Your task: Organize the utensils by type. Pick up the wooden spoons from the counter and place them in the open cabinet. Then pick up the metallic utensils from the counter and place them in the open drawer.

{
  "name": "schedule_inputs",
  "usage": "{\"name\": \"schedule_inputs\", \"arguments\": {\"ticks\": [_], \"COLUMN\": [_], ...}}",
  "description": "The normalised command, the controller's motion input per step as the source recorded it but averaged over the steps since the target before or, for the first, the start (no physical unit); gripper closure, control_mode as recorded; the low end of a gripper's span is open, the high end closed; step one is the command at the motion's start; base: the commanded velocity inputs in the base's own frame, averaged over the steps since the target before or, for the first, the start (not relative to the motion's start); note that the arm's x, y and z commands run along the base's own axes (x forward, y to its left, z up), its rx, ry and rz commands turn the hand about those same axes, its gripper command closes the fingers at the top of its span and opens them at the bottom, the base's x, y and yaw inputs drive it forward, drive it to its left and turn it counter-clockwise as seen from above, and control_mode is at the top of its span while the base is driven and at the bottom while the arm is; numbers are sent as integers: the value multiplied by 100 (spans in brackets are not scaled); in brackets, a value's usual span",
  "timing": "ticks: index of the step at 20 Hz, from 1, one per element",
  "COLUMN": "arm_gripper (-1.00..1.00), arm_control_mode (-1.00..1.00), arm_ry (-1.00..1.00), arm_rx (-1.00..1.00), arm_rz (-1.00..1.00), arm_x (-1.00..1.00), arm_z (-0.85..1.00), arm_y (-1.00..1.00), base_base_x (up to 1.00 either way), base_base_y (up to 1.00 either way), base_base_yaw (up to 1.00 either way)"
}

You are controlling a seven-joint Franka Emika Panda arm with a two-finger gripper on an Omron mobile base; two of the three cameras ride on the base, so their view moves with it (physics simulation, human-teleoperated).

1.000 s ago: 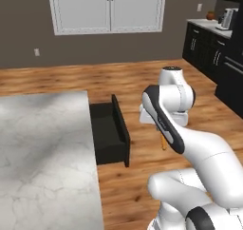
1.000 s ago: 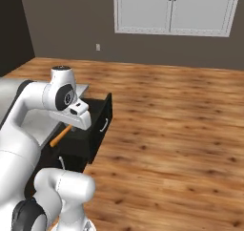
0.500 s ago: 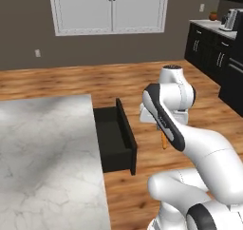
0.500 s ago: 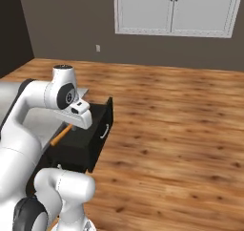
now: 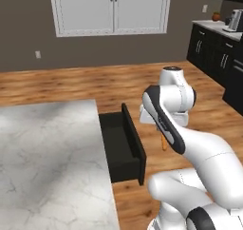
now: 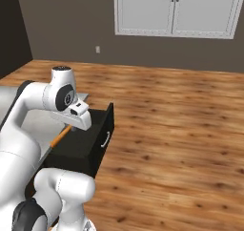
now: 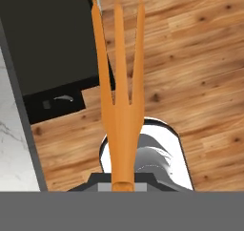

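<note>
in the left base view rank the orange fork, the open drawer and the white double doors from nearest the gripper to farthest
1. Orange fork: held in the gripper, hanging below it.
2. Open drawer: just left of the gripper, sticking out from the counter.
3. White double doors: on the far wall.

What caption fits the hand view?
Shut claw holding an orange fork, prongs out over the open drawer and wood floor.

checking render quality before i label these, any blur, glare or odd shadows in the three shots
Left base view: soft, even light, open drawer interior flat black with no detail. Right base view: mild sheen on the wood floor, edges slightly soft. Hand view: orange fork sharp, its three tines stretched by closeness; no glare.
</note>
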Motion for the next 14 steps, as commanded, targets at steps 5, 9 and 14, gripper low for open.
{"name": "schedule_inputs", "arguments": {"ticks": [5,9,14], "arm_gripper": [100,100,100], "arm_control_mode": [100,100,100], "arm_ry": [0,0,0], "arm_rx": [0,0,0], "arm_rz": [0,0,0], "arm_x": [0,0,0], "arm_z": [0,0,0], "arm_y": [0,0,0], "base_base_x": [55,27,4], "base_base_y": [11,18,2], "base_base_yaw": [0,0,0]}}
